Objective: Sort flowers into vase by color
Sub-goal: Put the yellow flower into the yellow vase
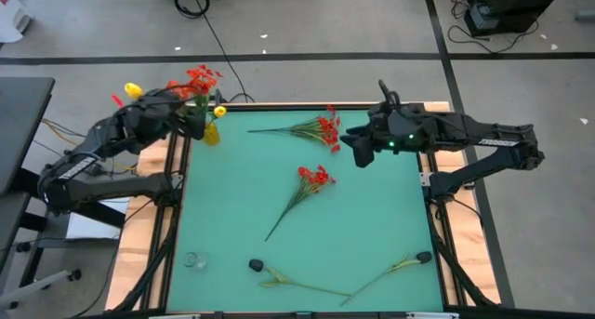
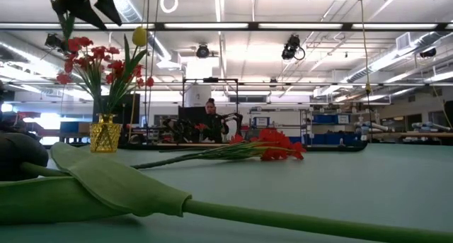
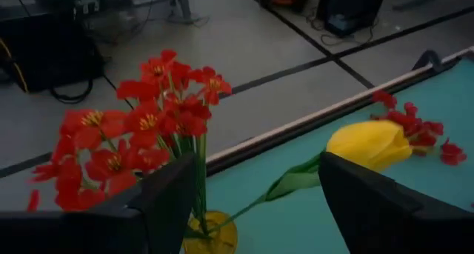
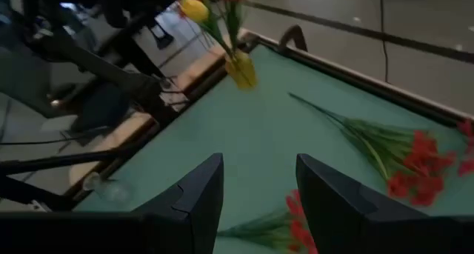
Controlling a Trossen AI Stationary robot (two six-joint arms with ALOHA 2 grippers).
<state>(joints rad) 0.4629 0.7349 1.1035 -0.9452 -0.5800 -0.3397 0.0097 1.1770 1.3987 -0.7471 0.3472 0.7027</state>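
A green-topped bench (image 1: 372, 226) with a pale wooden rim carries artificial flowers. At its far left corner stands a small squat yellow faceted vase (image 2: 105, 135), upright, holding a bunch of red-blossomed sprays on thin green stems (image 3: 152, 124) and one yellow tulip head (image 3: 370, 144) that leans out over the bench. The left dark two-finger gripper (image 3: 248, 202) hangs directly above the vase, its fingers spread wide on either side of the stems and closed on nothing. The right dark gripper (image 4: 259, 198) hovers over the far right part of the bench, fingers parted and empty. Two loose red sprays lie flat: one (image 1: 311, 130) near the far edge just beside the right gripper, another (image 1: 302, 193) around the bench's middle. Two green stems with dark ends (image 1: 293, 280) lie along the near edge, and a small clear round object (image 1: 193, 259) sits near the left edge
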